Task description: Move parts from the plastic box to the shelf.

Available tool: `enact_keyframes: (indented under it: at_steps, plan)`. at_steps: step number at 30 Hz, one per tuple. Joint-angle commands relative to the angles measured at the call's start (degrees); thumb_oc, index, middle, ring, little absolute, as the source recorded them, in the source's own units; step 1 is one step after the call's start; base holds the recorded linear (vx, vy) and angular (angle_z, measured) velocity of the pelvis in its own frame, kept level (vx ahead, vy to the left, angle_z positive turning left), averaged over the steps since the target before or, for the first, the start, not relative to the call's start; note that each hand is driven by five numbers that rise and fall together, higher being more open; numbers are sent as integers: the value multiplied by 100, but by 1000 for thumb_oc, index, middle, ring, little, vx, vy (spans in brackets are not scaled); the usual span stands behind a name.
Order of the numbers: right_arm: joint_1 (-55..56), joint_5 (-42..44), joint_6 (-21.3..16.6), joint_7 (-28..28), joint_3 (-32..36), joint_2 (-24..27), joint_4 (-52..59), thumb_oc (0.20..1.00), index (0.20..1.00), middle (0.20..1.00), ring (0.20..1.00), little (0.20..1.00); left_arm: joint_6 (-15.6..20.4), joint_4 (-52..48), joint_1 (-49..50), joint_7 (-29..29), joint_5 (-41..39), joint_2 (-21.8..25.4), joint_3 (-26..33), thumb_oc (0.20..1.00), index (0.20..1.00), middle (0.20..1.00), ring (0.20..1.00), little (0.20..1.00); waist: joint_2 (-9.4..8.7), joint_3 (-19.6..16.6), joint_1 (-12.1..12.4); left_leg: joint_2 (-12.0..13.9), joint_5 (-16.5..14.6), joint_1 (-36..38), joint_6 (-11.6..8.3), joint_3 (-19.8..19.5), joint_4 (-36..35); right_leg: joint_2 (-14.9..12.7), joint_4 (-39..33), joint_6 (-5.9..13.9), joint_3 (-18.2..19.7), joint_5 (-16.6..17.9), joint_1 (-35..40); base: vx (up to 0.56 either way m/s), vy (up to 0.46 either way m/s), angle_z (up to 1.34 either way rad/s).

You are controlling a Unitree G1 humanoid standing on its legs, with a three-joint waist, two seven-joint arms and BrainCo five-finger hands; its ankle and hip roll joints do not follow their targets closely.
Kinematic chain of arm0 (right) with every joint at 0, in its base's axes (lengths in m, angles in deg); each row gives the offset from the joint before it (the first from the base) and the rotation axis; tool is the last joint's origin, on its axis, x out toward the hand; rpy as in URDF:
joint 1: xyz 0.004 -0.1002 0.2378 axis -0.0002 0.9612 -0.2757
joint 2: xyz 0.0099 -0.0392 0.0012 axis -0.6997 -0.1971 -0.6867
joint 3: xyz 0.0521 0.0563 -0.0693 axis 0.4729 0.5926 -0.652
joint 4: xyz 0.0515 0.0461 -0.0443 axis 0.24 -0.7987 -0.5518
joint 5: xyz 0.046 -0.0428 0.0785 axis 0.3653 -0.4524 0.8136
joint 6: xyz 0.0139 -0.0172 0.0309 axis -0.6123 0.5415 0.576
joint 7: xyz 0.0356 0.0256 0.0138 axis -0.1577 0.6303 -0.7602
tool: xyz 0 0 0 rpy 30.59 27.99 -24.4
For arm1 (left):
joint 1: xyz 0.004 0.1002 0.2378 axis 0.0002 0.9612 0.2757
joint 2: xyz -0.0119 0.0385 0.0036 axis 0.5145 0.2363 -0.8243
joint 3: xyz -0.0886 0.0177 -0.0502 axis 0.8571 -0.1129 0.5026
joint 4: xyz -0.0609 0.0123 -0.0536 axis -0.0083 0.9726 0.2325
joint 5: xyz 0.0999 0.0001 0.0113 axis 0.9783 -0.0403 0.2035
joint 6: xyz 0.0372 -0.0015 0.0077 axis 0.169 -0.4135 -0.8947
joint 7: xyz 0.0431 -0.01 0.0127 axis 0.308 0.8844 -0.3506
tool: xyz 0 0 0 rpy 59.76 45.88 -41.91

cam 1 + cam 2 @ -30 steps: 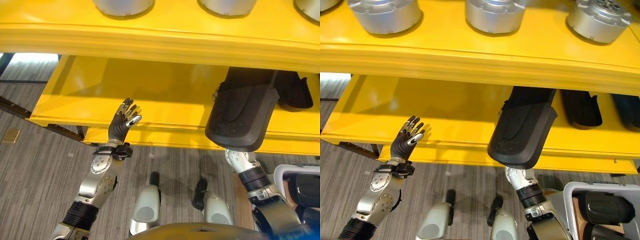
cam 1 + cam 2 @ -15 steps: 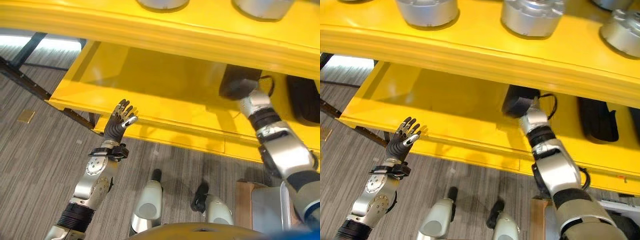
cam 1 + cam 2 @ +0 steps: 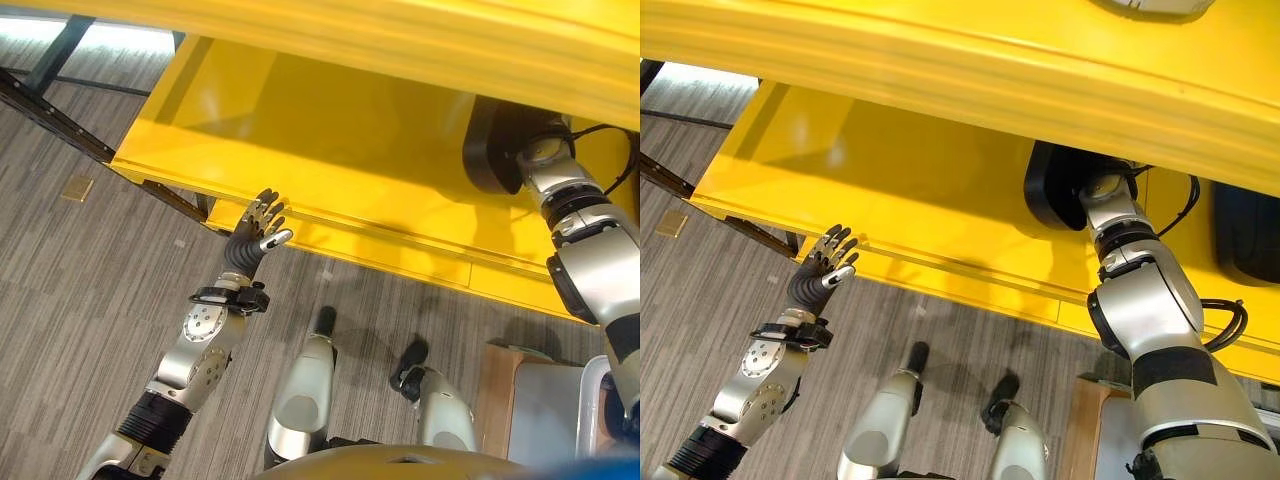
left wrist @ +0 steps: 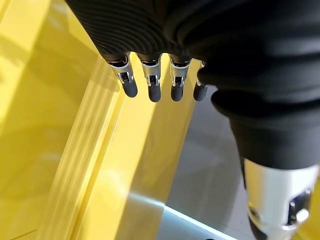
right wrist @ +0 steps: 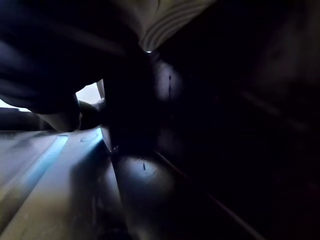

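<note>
A black padded part (image 3: 1053,186) lies on the lower tier of the yellow shelf (image 3: 890,190), partly under the upper tier. My right arm reaches into that tier and my right hand (image 3: 1107,190) is against the part, with its front hidden behind the part and the shelf. The right wrist view is dark, with the black part (image 5: 225,125) very close. My left hand (image 3: 256,226) is raised in front of the lower tier's front edge, open and holding nothing. In the left wrist view its fingers (image 4: 152,85) are straight, beside the yellow shelf edge (image 4: 100,150).
A second black part (image 3: 1246,228) lies further right on the lower tier. The rim of the plastic box (image 3: 584,420) shows at the lower right on the floor. A silver round part (image 3: 1152,5) stands on the upper tier. Dark frame bars (image 3: 60,120) run at the left.
My right arm has carried the black part from in front of the shelf into the lower tier. The camera has shifted, so most of the upper tier's contents have slid out of view. The left hand stays raised.
</note>
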Motion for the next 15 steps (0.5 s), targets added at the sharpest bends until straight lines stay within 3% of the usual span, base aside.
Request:
enact_keyframes:
  at_steps: [1,6,7,15]
  plan:
    - [-531,-278,-115,196,-252,429,238,200,200,200,200,200,447,-786,-18,-2,192,173,38,1000,1000,1000,1000,1000,-44,-163,38,308,-400,76,-167,-608,-86,-319,15,441,283,-278,338,-39,20,0]
    - [-621,-633,4,261,-352,552,64,200,200,200,200,200,487,-805,-76,-75,284,123,-12,1000,1000,1000,1000,1000,73,-9,53,241,-434,-186,-151,-641,156,-350,236,430,361,-300,79,-56,22,2]
    - [-702,-653,30,297,-358,662,-25,200,200,200,200,200,507,-830,-80,-101,303,120,-52,1000,1000,1000,1000,1000,127,67,65,241,-616,-249,-151,-675,327,-333,433,455,450,-463,-24,-35,7,7]
    - [-1070,-675,32,383,-586,1064,-45,200,200,200,200,200,558,-771,-72,-214,301,119,-43,1000,1000,1000,1000,1000,221,214,93,201,-826,-730,-123,-690,925,-389,987,422,635,-670,-568,-44,13,-3]
